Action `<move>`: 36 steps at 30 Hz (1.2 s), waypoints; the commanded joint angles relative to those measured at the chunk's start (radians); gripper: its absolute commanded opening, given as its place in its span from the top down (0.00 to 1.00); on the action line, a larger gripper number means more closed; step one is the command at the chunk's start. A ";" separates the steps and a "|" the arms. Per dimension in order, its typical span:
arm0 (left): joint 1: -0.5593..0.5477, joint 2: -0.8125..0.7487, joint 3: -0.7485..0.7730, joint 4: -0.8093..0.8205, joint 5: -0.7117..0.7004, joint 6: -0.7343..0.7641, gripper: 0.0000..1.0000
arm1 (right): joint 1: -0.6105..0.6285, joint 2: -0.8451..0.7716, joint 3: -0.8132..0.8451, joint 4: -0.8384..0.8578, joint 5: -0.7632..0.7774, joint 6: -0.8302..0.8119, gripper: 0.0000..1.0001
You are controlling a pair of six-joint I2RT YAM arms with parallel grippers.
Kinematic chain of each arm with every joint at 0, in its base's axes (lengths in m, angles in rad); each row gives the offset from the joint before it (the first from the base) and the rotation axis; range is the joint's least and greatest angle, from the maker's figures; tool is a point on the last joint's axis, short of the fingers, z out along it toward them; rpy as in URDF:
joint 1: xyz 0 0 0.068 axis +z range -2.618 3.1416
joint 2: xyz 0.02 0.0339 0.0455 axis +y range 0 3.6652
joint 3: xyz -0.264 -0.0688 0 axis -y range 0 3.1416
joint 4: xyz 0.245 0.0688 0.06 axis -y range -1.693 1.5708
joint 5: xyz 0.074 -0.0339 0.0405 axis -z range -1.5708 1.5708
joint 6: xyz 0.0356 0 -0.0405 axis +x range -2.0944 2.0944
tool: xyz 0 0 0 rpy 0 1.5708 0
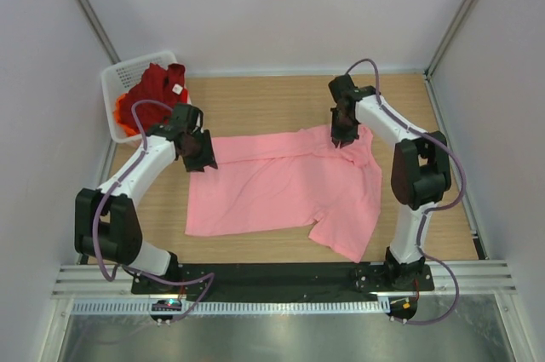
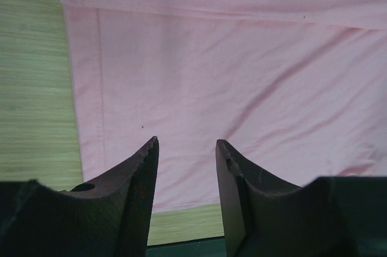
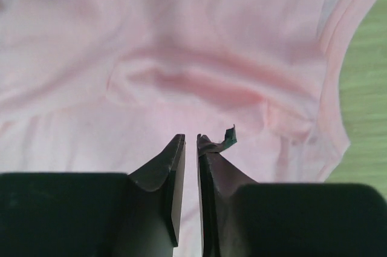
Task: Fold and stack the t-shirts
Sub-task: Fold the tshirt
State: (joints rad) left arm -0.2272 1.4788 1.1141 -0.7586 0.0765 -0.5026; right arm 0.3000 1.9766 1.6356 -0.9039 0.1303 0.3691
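You're starting the fold - the light pink t-shirt (image 1: 281, 187) lies spread on the table (image 1: 255, 98). Left gripper (image 2: 186, 145) is spread and empty over its edge. Right gripper (image 3: 190, 139) is nearly pressed together - pinching cloth? No. Next, grip both edges.

the orange t-shirt (image 1: 124, 115) shows only as a sliver under the dark red t-shirt (image 1: 153, 88) in the basket (image 1: 108, 98) at the table's (image 1: 255, 98) far left corner, and the right gripper (image 3: 186, 138) does not pinch the pink t-shirt (image 3: 181, 57).
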 commanded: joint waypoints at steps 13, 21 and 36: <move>-0.003 -0.018 0.009 0.015 0.031 -0.013 0.56 | 0.018 0.037 -0.132 0.169 0.006 0.083 0.68; -0.003 -0.021 -0.003 0.018 0.028 -0.017 0.56 | 0.018 0.074 -0.063 0.154 0.051 0.062 0.63; -0.004 -0.034 -0.007 0.016 0.025 -0.019 0.56 | 0.017 0.123 0.016 0.129 0.074 0.034 0.90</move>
State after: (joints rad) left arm -0.2272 1.4784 1.1137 -0.7589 0.0914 -0.5167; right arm 0.3187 2.1033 1.5974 -0.7719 0.1703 0.4152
